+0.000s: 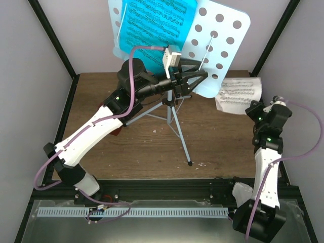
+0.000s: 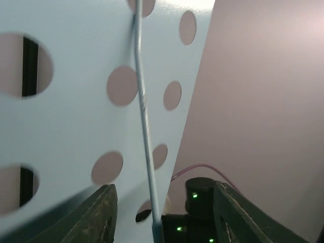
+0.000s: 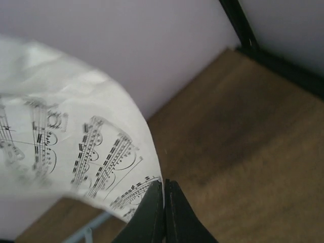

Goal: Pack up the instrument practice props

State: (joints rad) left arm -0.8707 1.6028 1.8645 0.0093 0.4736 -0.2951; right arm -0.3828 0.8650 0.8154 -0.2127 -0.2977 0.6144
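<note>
Top view: music stand (image 1: 218,48) upright on its tripod (image 1: 174,119) mid-table, desk tilted, blue sheet (image 1: 154,23) lying on its left half. The left gripper (image 1: 200,74) is up at the front of the desk, by the thin rod (image 1: 207,49). The white page (image 1: 238,93) hangs just right of the desk's lower edge, w/ the right gripper (image 1: 253,108) at its near corner. A red-brown bit shows under the left arm, prob. the metronome (image 1: 116,133), mostly hidden. Nothing looks packed yet, imo.

Left wrist: fingers (image 2: 101,215) spread wide, the thin rod running between them, touching neither pad as far as I can see. Risk: if they close off-centre, or the arm pushes fwd, the tall thin-legged stand could tip & the blue sheet would slide off. The right arm's green lights sit close behind, so the arms could clash if both move in.

Right wrist: fingers (image 3: 152,212) pinched tight on the very corner of the white page, paper curling up above the table (image 3: 253,142). The grip has only a sliver, so a quick pull could slip or tear it; swinging it left could snag the page on the desk edge & nudge the stand
</note>
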